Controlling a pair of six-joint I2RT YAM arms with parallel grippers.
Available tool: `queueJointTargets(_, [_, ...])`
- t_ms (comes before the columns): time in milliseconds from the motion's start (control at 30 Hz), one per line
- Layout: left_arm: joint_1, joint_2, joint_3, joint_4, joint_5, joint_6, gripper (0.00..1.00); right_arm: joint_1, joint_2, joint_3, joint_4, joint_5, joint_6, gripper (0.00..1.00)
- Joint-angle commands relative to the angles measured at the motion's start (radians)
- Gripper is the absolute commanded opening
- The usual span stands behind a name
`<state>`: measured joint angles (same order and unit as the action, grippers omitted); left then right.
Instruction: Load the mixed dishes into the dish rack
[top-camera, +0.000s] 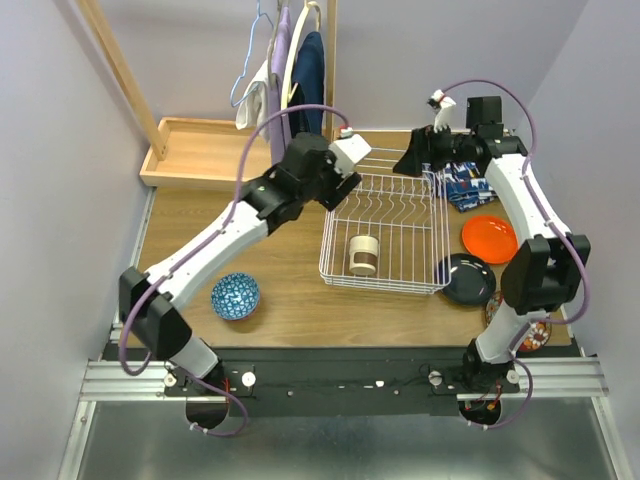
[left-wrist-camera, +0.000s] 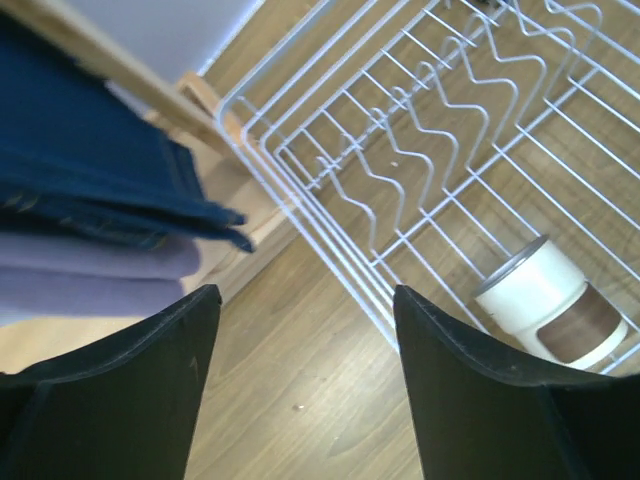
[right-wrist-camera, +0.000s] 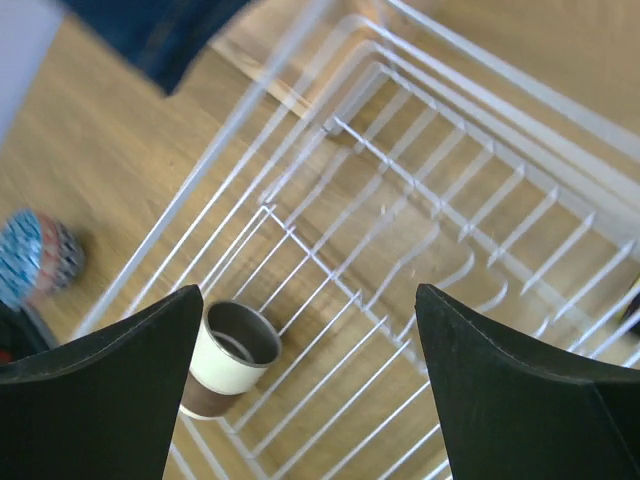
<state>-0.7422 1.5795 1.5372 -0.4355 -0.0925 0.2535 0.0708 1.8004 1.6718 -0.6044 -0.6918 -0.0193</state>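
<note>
1. Small blue-patterned bowl (top-camera: 236, 296) is seen on the left of the surface (top-camera: 290, 320), well apart from the dish rack (top-camera: 395, 215); it could be pushed away if approached too low.
2. Left fingers (left-wrist-camera: 300, 300) are spread wide with nothing held, above the rack's far-left corner; a wire could be snagged and the rack dragged.
3. Tan-brown cup (top-camera: 362, 255) lies on its side inside the rack and could be rolled by any jolt.
4. Right fingers (right-wrist-camera: 308, 300) are likewise wide apart and empty, over the far-right corner.
5. Orange plate (top-camera: 490, 238) and black plate (top-camera: 467, 278) lie flat right of the rack; a grip could be lost on such thin rims.
6. A wooden surface is shown, with a wooden tray (top-camera: 200, 150) far left, a patterned cloth (top-camera: 470, 188) far right, hung clothes (top-camera: 290, 60) behind, and pale walls.
</note>
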Motion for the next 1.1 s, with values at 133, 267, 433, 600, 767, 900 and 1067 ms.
queueJointTargets(133, [0.119,-0.216,-0.161,-0.121,0.230,0.039,0.87,0.093,-0.049,0.055,-0.445,-0.098,-1.161,1.00])
queueJointTargets(267, [0.164,-0.318,-0.247,-0.126,0.274,0.035,0.87,0.132,-0.062,0.022,-0.546,-0.091,-1.720,1.00])
queueJointTargets(433, [0.219,-0.426,-0.377,-0.115,0.309,0.030,0.87,0.188,-0.023,0.035,-0.627,-0.028,-2.142,1.00])
queueJointTargets(600, [0.286,-0.538,-0.454,-0.117,0.339,0.033,0.87,0.288,0.039,0.095,-0.784,0.081,-2.389,1.00])
queueJointTargets(767, [0.352,-0.639,-0.517,-0.128,0.396,0.004,0.88,0.360,0.030,0.011,-0.784,0.150,-2.562,1.00])
queueJointTargets(900, [0.394,-0.690,-0.554,-0.131,0.424,-0.008,0.88,0.428,0.054,0.000,-0.784,0.187,-2.565,1.00])
queueJointTargets(1067, [0.428,-0.725,-0.592,-0.114,0.432,-0.026,0.88,0.509,0.068,-0.020,-0.782,0.227,-2.569,1.00])
